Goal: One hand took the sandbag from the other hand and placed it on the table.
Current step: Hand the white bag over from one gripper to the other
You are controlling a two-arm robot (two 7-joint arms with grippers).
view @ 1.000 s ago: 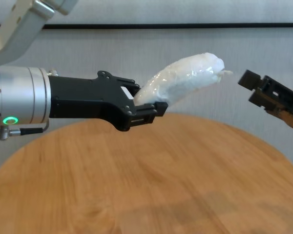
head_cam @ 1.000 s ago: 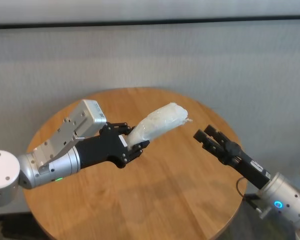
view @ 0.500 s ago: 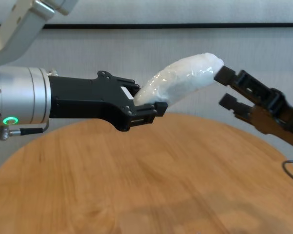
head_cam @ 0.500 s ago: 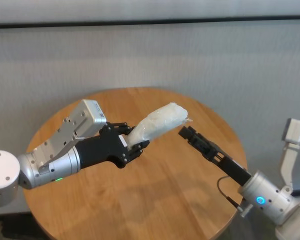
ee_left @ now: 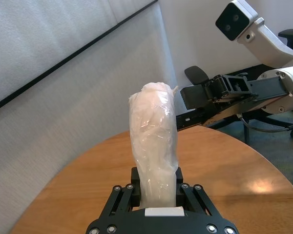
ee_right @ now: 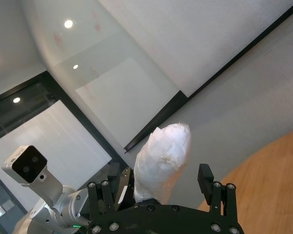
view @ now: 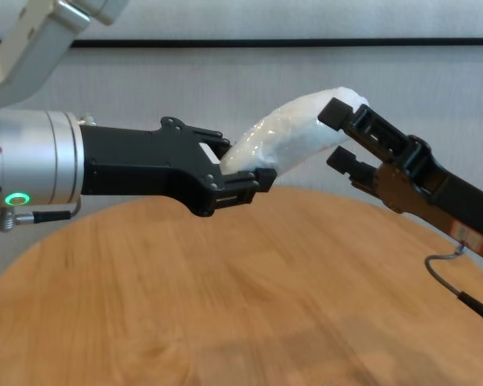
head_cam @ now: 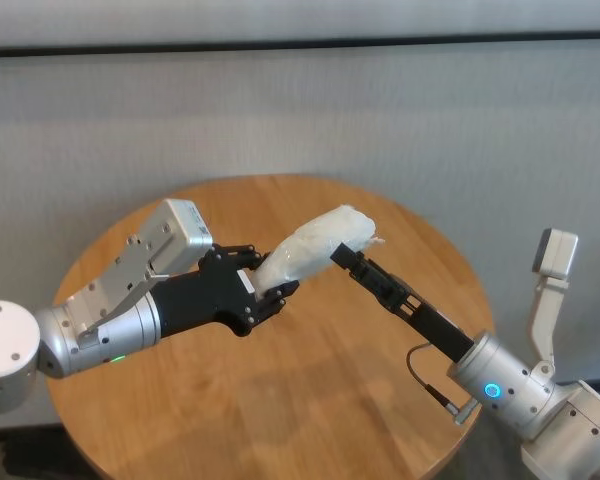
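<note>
The sandbag (head_cam: 315,248) is a white pouch in clear plastic, held up over the round wooden table (head_cam: 330,400). My left gripper (head_cam: 265,280), with the green ring light, is shut on its lower end. My right gripper (head_cam: 345,252), with the teal ring light, is open, and its fingers stand on either side of the sandbag's free upper end. The chest view shows the sandbag (view: 294,138), the left gripper (view: 237,170) and the right gripper (view: 338,138) above the table (view: 225,322). In the right wrist view the sandbag (ee_right: 161,158) sits between the spread fingers (ee_right: 205,176).
A grey wall runs behind the table. A grey cable (head_cam: 427,377) loops at the right wrist. An office chair (ee_left: 289,35) stands beyond the table's far edge in the left wrist view. The table top (ee_left: 224,161) below the sandbag bears nothing.
My right gripper has moved left and forward, from well clear of the sandbag to straddling its free end. My left gripper and the sandbag have not moved.
</note>
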